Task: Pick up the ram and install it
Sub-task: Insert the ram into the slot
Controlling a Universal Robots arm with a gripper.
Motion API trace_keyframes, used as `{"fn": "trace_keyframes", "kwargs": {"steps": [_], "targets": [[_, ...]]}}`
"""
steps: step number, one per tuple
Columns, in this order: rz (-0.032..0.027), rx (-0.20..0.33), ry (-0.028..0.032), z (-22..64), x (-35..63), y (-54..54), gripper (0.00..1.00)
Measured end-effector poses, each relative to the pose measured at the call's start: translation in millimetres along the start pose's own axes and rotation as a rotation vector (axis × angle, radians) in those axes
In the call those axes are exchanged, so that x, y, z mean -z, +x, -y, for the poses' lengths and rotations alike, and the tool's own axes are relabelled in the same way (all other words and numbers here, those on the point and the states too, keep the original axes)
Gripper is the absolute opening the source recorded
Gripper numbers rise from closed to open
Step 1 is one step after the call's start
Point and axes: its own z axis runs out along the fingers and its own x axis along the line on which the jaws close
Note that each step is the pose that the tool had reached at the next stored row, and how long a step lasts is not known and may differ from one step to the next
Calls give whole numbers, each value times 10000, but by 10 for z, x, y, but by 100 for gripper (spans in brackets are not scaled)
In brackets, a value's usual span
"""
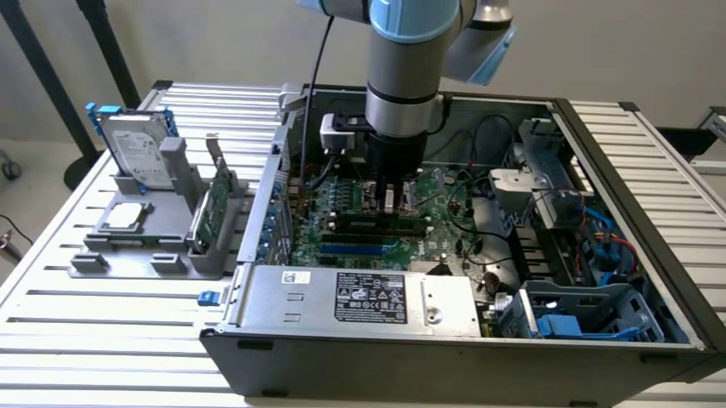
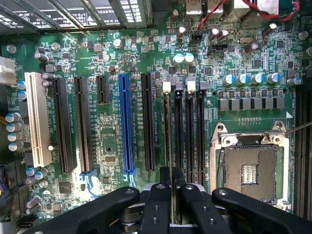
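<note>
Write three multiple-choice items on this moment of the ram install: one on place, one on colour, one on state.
1. Where is the end effector?
A. Over the table beside the case
B. Inside the open computer case, over the memory slots
C. At the power supply

2. What colour is the one coloured long slot among the black expansion slots?
A. Blue
B. Red
C. Yellow

3. How is the CPU socket?
A. Under a fan cooler
B. Buried in cables
C. Bare, with its contact field exposed

Key: 1 B, the arm reaches down into the case and the wrist view looks along the memory slots. 2 A, it is plainly blue. 3 C, only its metal frame surrounds it.
</note>
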Motion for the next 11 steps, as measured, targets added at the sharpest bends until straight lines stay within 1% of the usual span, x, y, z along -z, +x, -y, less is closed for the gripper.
{"fn": "trace_keyframes", "kwargs": {"steps": [1,2,11], "targets": [[0,0,0,0,4,0,15],[3,1,1,1,14,0,22],[1,0,0,-11,183,3,22]]}}
